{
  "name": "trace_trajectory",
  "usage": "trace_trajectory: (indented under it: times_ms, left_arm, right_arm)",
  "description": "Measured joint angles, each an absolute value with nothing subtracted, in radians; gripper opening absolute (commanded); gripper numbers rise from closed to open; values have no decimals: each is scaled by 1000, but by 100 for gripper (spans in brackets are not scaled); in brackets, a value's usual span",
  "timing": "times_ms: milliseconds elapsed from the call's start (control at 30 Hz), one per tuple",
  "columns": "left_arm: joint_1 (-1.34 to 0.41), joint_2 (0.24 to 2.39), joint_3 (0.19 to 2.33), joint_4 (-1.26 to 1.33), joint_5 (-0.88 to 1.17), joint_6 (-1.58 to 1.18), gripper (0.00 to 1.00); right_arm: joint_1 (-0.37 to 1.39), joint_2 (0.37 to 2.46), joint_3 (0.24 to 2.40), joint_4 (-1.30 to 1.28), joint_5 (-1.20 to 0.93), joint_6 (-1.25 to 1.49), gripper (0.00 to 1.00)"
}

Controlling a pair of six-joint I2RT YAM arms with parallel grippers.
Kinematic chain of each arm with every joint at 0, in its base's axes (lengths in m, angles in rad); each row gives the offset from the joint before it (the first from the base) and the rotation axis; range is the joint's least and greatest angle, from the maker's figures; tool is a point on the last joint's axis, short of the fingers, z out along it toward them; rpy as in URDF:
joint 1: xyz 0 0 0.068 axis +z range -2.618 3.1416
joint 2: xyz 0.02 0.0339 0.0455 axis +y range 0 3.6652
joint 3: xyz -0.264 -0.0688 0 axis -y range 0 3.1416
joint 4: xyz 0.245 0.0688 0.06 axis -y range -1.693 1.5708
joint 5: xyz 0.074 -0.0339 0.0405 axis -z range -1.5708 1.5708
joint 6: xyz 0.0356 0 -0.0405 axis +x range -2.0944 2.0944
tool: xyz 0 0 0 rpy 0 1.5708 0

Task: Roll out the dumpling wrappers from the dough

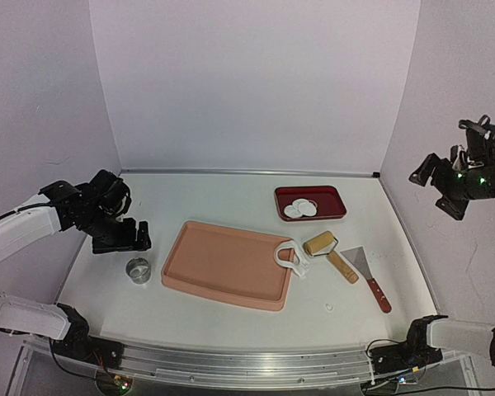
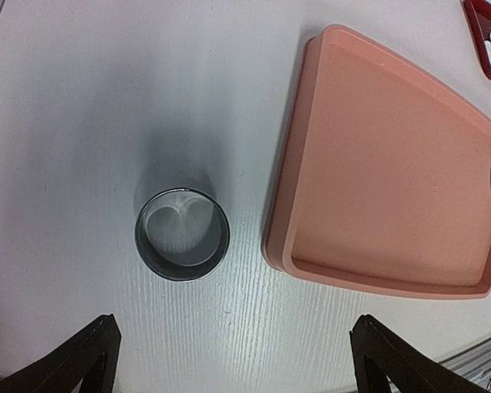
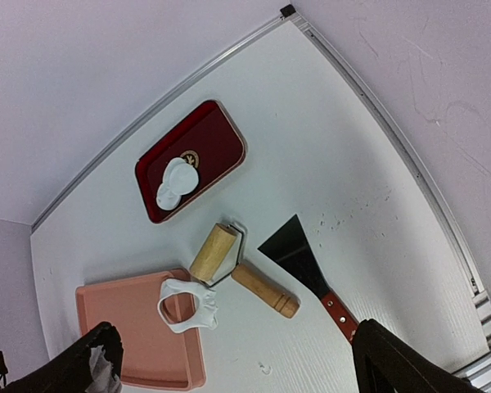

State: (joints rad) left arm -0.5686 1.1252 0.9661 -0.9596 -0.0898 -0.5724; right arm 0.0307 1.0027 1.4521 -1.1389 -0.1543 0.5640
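Three dumpling wrappers (image 1: 300, 208) lie overlapping in a small red tray (image 1: 330, 194); the right wrist view shows the wrappers (image 3: 177, 182) too. The dough (image 1: 287, 258) is a white scrap strip with a hole, draped over the right edge of the pink board (image 1: 227, 264); from the right wrist the dough (image 3: 186, 304) shows the same way. My left gripper (image 1: 125, 239) hovers open above the table, just behind the metal ring cutter (image 2: 182, 234), with nothing between its fingers (image 2: 94, 356). My right gripper (image 1: 436, 191) hangs open and empty, high at the right wall.
A wooden rolling pin (image 1: 328, 253) and a red-handled scraper (image 1: 367, 272) lie right of the board. The ring cutter (image 1: 138, 270) stands left of the board. A dough crumb (image 1: 329, 307) lies near the front edge. Walls close in on three sides.
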Motion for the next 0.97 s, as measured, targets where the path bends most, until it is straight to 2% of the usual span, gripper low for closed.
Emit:
trace_trajectory:
  times_ms: [367,967]
  left_arm:
    - [-569,1138,966,-959,-89,-560,100]
    - [-569,1146,966,-959,-84,-550,100]
  right_arm:
    - [31,892,1378,-1106,-176,543,98]
    - [31,922,1357,-1071,-202,542,98]
